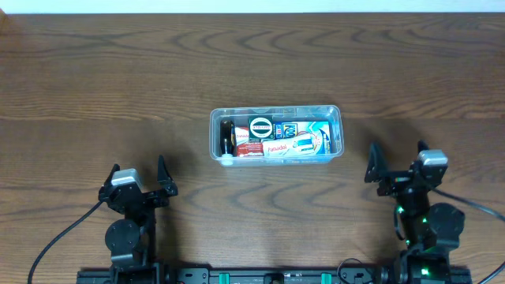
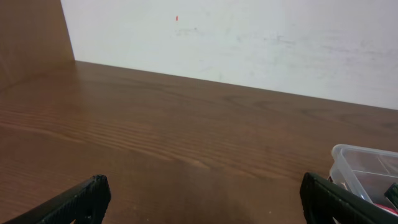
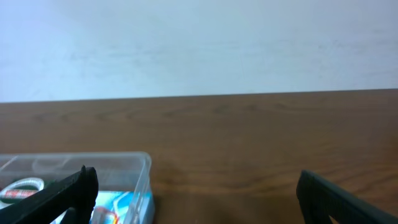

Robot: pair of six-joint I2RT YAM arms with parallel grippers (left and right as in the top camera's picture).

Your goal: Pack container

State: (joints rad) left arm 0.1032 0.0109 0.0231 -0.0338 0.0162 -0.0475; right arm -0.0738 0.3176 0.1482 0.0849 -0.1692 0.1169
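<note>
The clear plastic container (image 1: 334, 113) sits at the table's middle. It holds several small boxes (image 1: 276, 147), a round dark-lidded item (image 1: 260, 125) and a dark bottle (image 1: 227, 140). My left gripper (image 1: 140, 178) is open and empty near the front left, well away from the container. My right gripper (image 1: 397, 162) is open and empty to the front right of it. The container's corner shows at the right edge of the left wrist view (image 2: 364, 163) and at the lower left of the right wrist view (image 3: 134, 163). Both sets of jaws (image 2: 202, 196) (image 3: 196, 193) have only bare wood between them.
The wooden table (image 1: 118, 71) spreads all round the container. A white wall (image 2: 249, 43) stands behind the far edge. Cables run from both grippers out to the sides.
</note>
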